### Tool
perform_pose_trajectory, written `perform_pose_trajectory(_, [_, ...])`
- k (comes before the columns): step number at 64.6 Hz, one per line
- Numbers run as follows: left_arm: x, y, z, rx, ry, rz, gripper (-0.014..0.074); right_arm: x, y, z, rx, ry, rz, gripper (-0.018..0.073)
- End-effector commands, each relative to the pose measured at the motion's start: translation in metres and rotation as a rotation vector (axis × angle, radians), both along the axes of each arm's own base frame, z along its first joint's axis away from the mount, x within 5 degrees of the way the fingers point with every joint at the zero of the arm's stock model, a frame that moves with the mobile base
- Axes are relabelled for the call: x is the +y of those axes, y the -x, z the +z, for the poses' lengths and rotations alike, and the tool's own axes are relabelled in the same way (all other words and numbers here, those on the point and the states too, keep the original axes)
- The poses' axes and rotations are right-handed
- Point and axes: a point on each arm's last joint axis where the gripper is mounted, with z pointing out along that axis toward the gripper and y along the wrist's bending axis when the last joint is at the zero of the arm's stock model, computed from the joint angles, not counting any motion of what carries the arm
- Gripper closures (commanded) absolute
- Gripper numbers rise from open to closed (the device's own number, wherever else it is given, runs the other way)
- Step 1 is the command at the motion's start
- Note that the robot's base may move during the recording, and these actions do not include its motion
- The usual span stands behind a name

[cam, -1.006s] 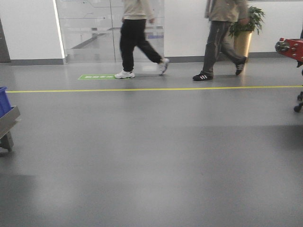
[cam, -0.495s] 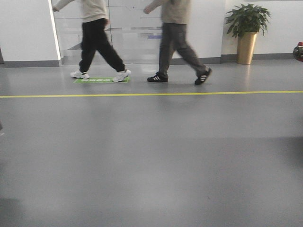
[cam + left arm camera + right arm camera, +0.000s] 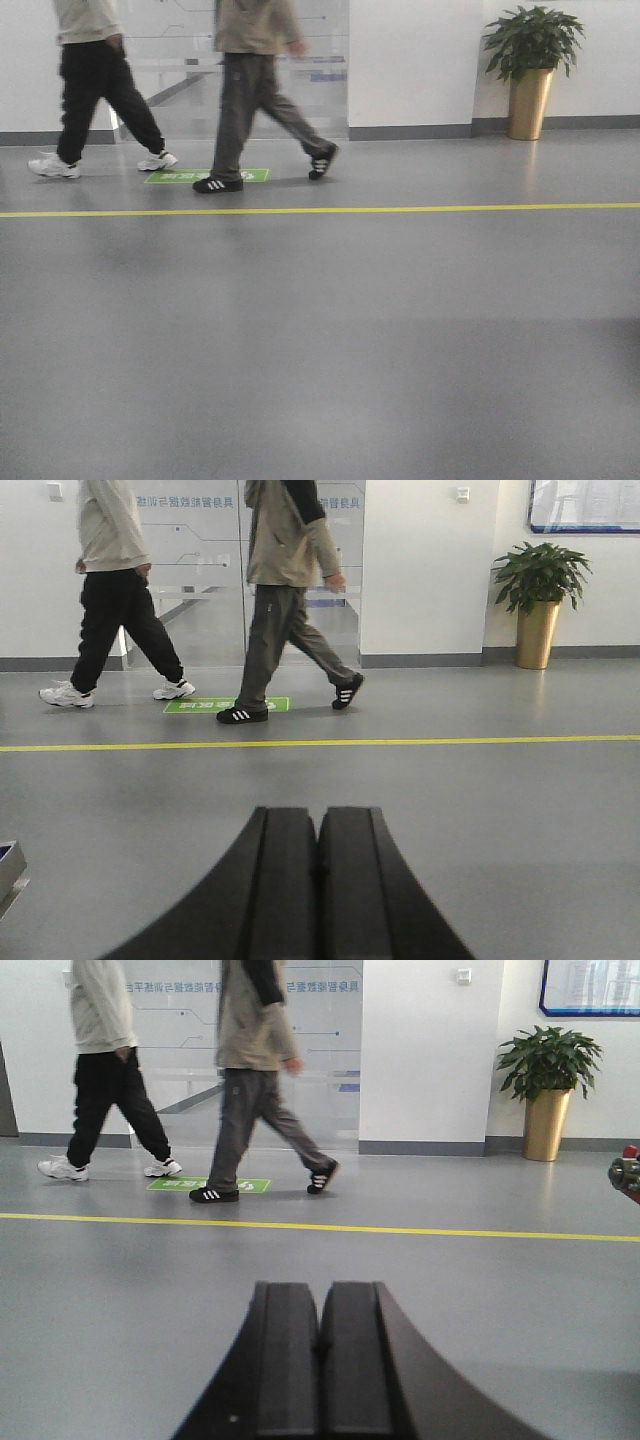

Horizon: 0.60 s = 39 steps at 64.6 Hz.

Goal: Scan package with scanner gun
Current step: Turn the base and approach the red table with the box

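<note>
Exterior front-facing view: bare grey glossy floor (image 3: 320, 350) with a yellow line (image 3: 400, 210) running across it. Beyond the line are a green floor sticker (image 3: 185, 176), a glass partition (image 3: 180, 50) and a white wall (image 3: 410, 60). A potted plant (image 3: 530, 60) in a gold pot stands at the right against the wall. Two people are mid-stride, one in black trousers (image 3: 90, 80) and one in grey trousers (image 3: 250, 90).

Left wrist-mounted view: the left gripper (image 3: 320, 825) is clenched, black fingers pressed together with only a thin seam and nothing between them, pointing out over the floor. A grey and blue corner of something (image 3: 8, 865) shows at the left edge. A framed board (image 3: 585, 505) hangs on the wall at upper right.

Right wrist-mounted view: the right gripper (image 3: 320, 1300) is also clenched on nothing. A red part (image 3: 627, 1172) pokes in at the right edge.

The package and the scanner gun are out of view in every camera.
</note>
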Motion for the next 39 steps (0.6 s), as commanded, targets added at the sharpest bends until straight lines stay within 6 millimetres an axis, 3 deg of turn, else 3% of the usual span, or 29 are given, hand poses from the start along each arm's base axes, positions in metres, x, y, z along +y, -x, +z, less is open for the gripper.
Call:
perform_pose_trajectory(1, [0.0, 0.0005, 0.0027, -0.023, -0.001, 0.001, 0.0707, -0.0003, 0.0003, 0.0017, -0.017, 0.003, -0.004, 0.072])
perform_pose_trajectory(39, [0.0, 0.0005, 0.0027, -0.023, -0.001, 0.001, 0.0707, -0.0003, 0.0003, 0.0017, -0.017, 0.003, -0.004, 0.072])
